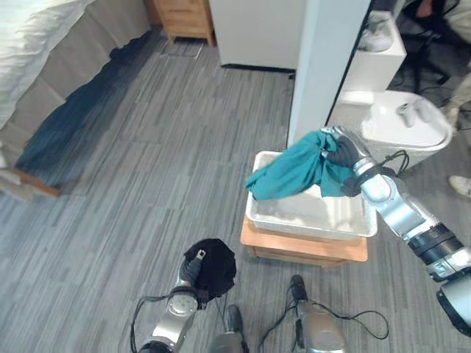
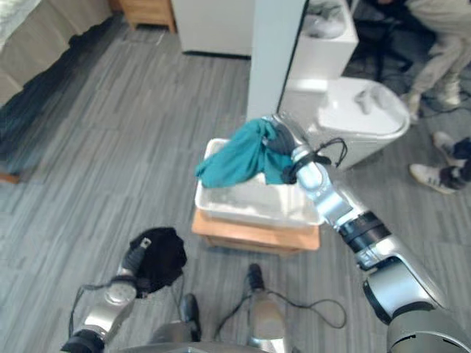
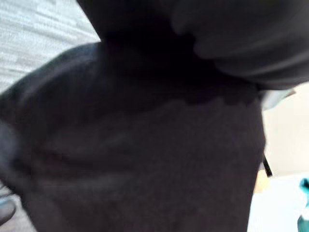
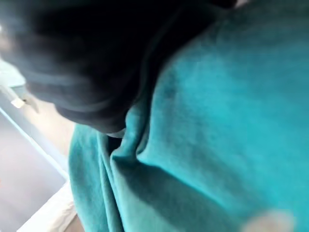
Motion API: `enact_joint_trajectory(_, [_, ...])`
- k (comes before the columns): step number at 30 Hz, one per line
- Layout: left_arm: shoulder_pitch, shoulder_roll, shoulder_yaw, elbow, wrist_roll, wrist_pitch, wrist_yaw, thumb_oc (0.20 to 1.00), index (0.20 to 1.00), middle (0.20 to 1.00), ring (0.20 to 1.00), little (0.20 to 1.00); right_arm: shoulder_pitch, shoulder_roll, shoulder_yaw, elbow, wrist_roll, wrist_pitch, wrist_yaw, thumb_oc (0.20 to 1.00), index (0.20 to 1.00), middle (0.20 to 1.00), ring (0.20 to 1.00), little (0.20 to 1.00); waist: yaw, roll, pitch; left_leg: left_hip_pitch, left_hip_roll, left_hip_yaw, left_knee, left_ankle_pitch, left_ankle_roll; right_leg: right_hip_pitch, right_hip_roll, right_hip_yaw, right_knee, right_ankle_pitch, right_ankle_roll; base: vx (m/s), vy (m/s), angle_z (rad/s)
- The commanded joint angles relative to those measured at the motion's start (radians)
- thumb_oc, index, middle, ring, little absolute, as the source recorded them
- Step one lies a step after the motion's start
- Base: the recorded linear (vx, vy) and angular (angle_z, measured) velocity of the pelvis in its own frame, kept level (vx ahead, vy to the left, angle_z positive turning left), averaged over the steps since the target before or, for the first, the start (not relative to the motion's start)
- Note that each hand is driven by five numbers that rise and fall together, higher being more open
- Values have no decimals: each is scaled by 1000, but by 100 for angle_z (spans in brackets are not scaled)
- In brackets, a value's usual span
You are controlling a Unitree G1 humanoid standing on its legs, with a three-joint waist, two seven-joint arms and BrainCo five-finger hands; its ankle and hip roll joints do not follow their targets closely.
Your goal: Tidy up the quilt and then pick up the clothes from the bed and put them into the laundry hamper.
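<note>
My right hand is shut on a teal garment, held up over the far right part of the white laundry hamper. The cloth drapes down and to the left, with its lower end hanging over the hamper's inside. Seen from the right wrist, the teal garment bunches against the palm. Low at the front left, my left hand is shut on a bundled black garment above the floor. From the left wrist, the black garment lies right against the hand.
The hamper rests on a low wooden stand. A white pillar and a white rounded fixture stand behind it. The bed with its white quilt is at the far left. A person's legs and shoes are on the right.
</note>
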Motion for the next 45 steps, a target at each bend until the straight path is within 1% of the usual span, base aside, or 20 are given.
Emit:
enact_joint_trajectory(1, [-60,75,16,-69,10,-117,53,200,200,200,200,200,-43,5,-49,30,-64,-3,-50,200,200,200,200,200,-8,-39,-35,-2,47,23,1,12,-68,35,-77,29,2,-145,112,-6,-24,6])
enact_joint_trajectory(2, [-69,96,31,-129,4,-139,59,200,200,200,200,200,-29,21,-47,97,-76,8,-54,1000,1000,1000,1000,1000,-4,-20,-31,-7,43,18,1,14,-69,31,-80,25,2,-147,112,0,0,0])
enact_joint_trajectory(6, [-110,138,33,-287,-9,-183,40,200,200,200,200,200,-37,13,-34,226,-136,27,-54,1000,1000,1000,1000,1000,-9,13,-32,-8,37,18,1,15,-70,33,-83,23,2,-154,113,8,22,11])
enact_joint_trajectory(9, [-151,159,17,-424,-5,-216,24,200,200,200,200,200,-44,-1,-15,294,-236,41,-72,1000,1000,1000,1000,1000,-27,22,-36,3,38,24,1,10,-70,44,-83,26,2,-160,112,37,33,8])
enact_joint_trajectory(10, [-181,166,12,-490,-4,-228,18,200,200,200,200,200,-23,-1,-11,287,-291,39,-79,1000,1000,1000,1000,1000,-41,23,-40,14,40,28,1,5,-70,51,-84,30,2,-162,112,38,26,1])
enact_joint_trajectory(11, [-180,166,12,-491,-4,-227,17,200,200,200,200,200,-20,-1,-13,285,-293,39,-79,1000,1000,1000,1000,1000,-41,22,-39,15,40,28,1,4,-70,52,-84,31,2,-162,112,41,14,1])
enact_joint_trajectory(15, [-274,163,-13,-579,-32,-241,-1,200,200,200,200,200,75,-3,-6,226,-404,36,-76,1000,1000,1000,1000,1000,-79,13,-52,38,43,41,1,-8,-70,61,-83,46,2,-164,113,41,5,-5])
enact_joint_trajectory(16, [-275,163,-15,-577,-32,-242,0,200,200,200,200,200,79,-4,-10,224,-406,37,-75,1000,1000,1000,1000,1000,-77,13,-52,39,43,42,1,-8,-70,62,-83,46,2,-164,113,51,-2,-17])
enact_joint_trajectory(18, [-367,141,-60,-575,-8,-231,5,200,200,200,200,200,141,-1,-14,188,-436,29,-70,1000,1000,1000,1000,1000,-112,3,-62,54,45,53,1,-18,-69,64,-83,61,2,-165,114,53,1,-23])
enact_joint_trajectory(20, [-442,108,-97,-528,18,-215,20,200,200,200,200,200,172,0,-25,159,-429,28,-63,1000,1000,1000,1000,1000,-133,0,-63,59,45,62,1,-22,-70,62,-84,71,2,-164,116,17,4,-18])
enact_joint_trajectory(21, [-446,106,-100,-524,20,-216,21,200,200,200,200,200,174,-2,-27,156,-430,28,-62,1000,1000,1000,1000,1000,-131,0,-62,60,44,62,1,-22,-69,62,-84,71,2,-164,116,5,21,-26])
enact_joint_trajectory(22, [-518,72,-136,-440,61,-184,41,200,200,200,200,200,197,-3,-37,122,-418,29,-62,1000,1000,1000,1000,1000,-159,1,-58,62,42,72,1,-25,-69,54,-85,86,2,-161,119,-6,30,-27])
enact_joint_trajectory(24, [-568,39,-165,-312,85,-148,57,200,200,200,200,200,216,-4,-44,85,-410,30,-66,1000,1000,1000,1000,1000,-190,3,-49,62,40,82,1,-27,-69,41,-85,101,2,-156,121,-13,40,-22])
enact_joint_trajectory(27, [-631,-8,-198,-107,109,-107,73,200,200,200,200,200,243,-3,-58,38,-391,33,-70,1000,1000,1000,1000,1000,-228,8,-36,54,33,102,1,-30,-68,10,-86,128,6,-148,125,-16,37,-33])
enact_joint_trajectory(33, [-736,-51,-243,209,152,-47,103,200,200,200,200,200,275,26,-47,17,-362,36,-93,1000,1000,1000,1000,1000,-288,10,1,4,18,134,1,-21,-66,-74,-76,172,18,-125,133,-57,26,-29])
enact_joint_trajectory(35, [-767,-67,-245,282,151,-39,115,1000,1000,1000,1000,1000,289,39,-45,34,-356,38,-105,1000,1000,1000,1000,1000,-298,9,11,-15,15,139,1,-17,-64,-98,-70,182,20,-121,134,-53,2,-19])
enact_joint_trajectory(38, [-781,-86,-238,338,124,-35,117,1000,1000,1000,1000,1000,303,47,-39,63,-348,39,-110,1000,1000,1000,1000,1000,-305,9,17,-29,12,145,1,-13,-63,-114,-65,186,22,-119,135,-30,-8,-17])
enact_joint_trajectory(41, [-760,-99,-236,327,83,-40,76,1000,1000,1000,1000,1000,338,52,-44,119,-342,47,-109,1000,1000,1000,1000,1000,-308,11,18,-21,14,151,1,-14,-63,-107,-66,185,21,-119,135,-1,-11,-8])
enact_joint_trajectory(44, [-717,-93,-213,254,22,-69,65,1000,1000,1000,1000,1000,385,53,-71,131,-334,46,-98,1000,1000,1000,1000,1000,-309,10,10,-1,17,152,1,-17,-65,-89,-68,179,20,-125,131,23,-7,1])
enact_joint_trajectory(45, [-672,-67,-179,173,-2,-94,65,1000,1000,1000,1000,1000,431,52,-106,137,-323,47,-93,1000,1000,1000,1000,1000,-302,10,1,12,19,149,1,-19,-65,-77,-70,174,20,-129,129,41,-25,7])
